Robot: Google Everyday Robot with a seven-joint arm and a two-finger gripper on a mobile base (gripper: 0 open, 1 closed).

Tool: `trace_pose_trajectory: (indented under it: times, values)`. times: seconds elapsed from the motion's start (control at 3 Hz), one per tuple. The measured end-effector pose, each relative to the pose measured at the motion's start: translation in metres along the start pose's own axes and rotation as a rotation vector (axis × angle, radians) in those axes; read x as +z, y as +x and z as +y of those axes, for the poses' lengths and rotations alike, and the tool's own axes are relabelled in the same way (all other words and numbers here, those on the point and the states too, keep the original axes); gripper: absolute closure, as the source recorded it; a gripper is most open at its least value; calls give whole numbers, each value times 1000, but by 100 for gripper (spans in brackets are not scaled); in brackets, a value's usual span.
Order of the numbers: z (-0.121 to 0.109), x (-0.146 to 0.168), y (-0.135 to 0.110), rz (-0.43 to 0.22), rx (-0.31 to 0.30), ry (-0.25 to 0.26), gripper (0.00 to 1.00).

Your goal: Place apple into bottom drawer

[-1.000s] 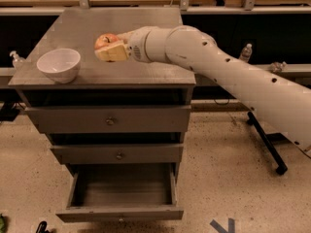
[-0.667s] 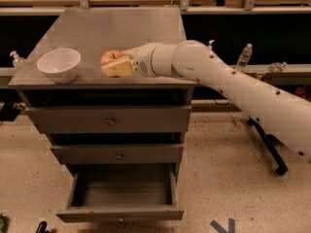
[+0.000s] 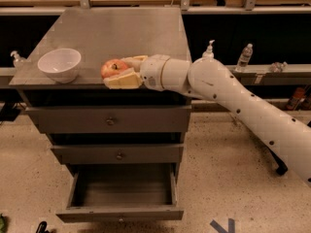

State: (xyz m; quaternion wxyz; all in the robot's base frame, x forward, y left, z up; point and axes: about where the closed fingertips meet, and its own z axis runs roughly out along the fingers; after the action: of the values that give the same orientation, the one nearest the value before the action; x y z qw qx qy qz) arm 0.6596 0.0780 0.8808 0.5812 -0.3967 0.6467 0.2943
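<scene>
The red-orange apple (image 3: 112, 68) sits between the cream fingers (image 3: 122, 80) of my gripper (image 3: 118, 71), which is shut on it. The gripper holds the apple over the front edge of the grey cabinet top (image 3: 127, 35), reaching in from the right on the white arm (image 3: 233, 98). The bottom drawer (image 3: 121, 193) is pulled open below, and its inside looks bare. The two upper drawers (image 3: 111, 121) are closed.
A white bowl (image 3: 59, 64) stands on the front left of the cabinet top. A soap dispenser (image 3: 209, 49) and a water bottle (image 3: 244, 57) stand on a shelf at the right. Speckled floor surrounds the cabinet.
The gripper has carried the apple from the middle of the cabinet top toward the front edge, a little lower and closer to the camera.
</scene>
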Motion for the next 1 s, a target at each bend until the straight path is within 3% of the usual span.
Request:
trace_pose_trajectory:
  times: [0.33,0.67,1.0]
  values:
    - [0,0,0,0,0,0,100]
    - [12,5,-3,0,-38,-78,100]
    - [31,14,-25,-44,-123,-227,100]
